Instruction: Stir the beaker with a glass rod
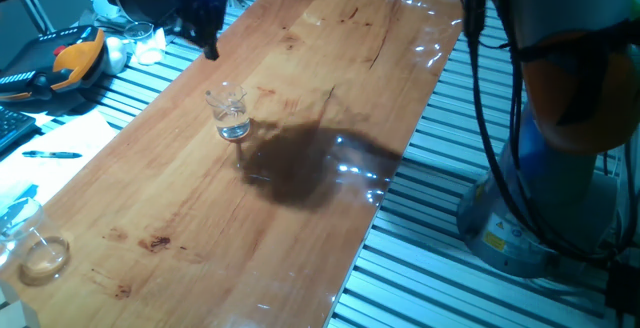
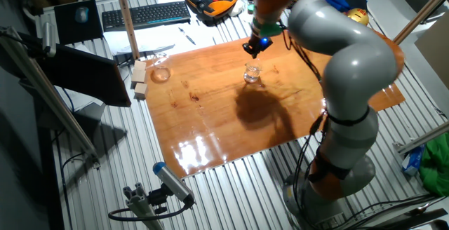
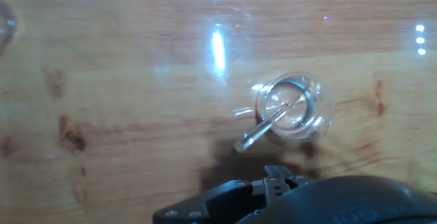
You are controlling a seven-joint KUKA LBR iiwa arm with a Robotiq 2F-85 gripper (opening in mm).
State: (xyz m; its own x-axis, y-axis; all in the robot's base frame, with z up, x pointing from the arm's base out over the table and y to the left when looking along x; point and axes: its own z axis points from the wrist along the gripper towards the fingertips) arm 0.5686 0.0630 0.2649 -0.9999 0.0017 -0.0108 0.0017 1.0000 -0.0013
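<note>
The beaker (image 3: pixel 295 106) stands upright mid-worktop (image 1: pixel 300 98) with the glass rod (image 3: pixel 270 121) leaning in it, its upper end over the rim toward the gripper (image 1: pixel 205 28), which hangs above and apart; its fingers are shut. Descend squarely on the rod's free end and pinch gently, stirring without tipping the glass. The glossy wooden worktop gives glare; a keyboard (image 2: pixel 146 14) lies beyond.

pincer (image 3: pixel 273 183) fingertips cut off, jaws shut

Glossy wooden table (image 1: pixel 300 98); clear glass beaker (image 1: pixel 230 113), rod (image 3: pixel 263 125)
</note>
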